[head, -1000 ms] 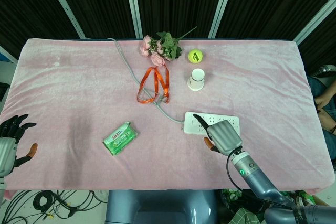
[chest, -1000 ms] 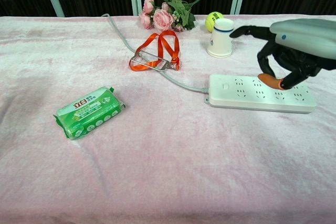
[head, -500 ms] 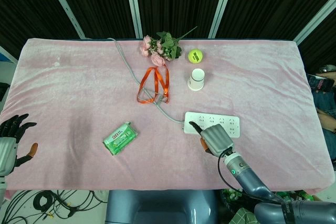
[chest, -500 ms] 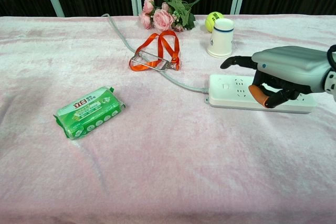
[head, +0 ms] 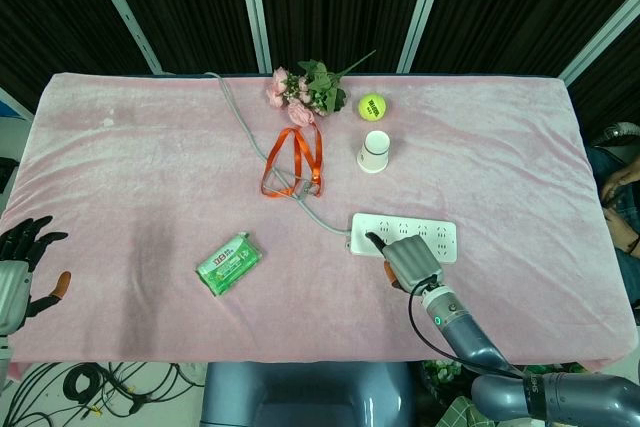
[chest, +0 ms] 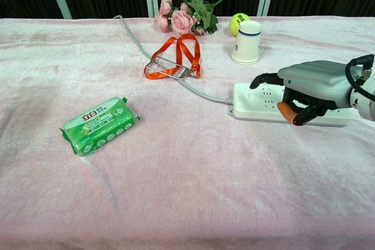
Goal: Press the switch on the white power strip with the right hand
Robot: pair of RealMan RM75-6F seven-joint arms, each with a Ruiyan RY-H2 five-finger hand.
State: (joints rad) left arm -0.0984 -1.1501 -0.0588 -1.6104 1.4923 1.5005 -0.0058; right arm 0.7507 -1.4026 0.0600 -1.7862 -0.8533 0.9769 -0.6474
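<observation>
Right hand [chest: 310, 89]: over strip [chest: 266, 103], one finger out at its cord end, others curled, nothing held.
Progress: we judge switch [chest: 252, 94] reached; press unconfirmed.

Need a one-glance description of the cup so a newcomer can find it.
On the pink cloth, go to the far middle, where the flowers and tennis ball lie. The cup stands just nearer than the ball, beyond the power strip. It is the only white upright thing there, with a dark band near its top.
</observation>
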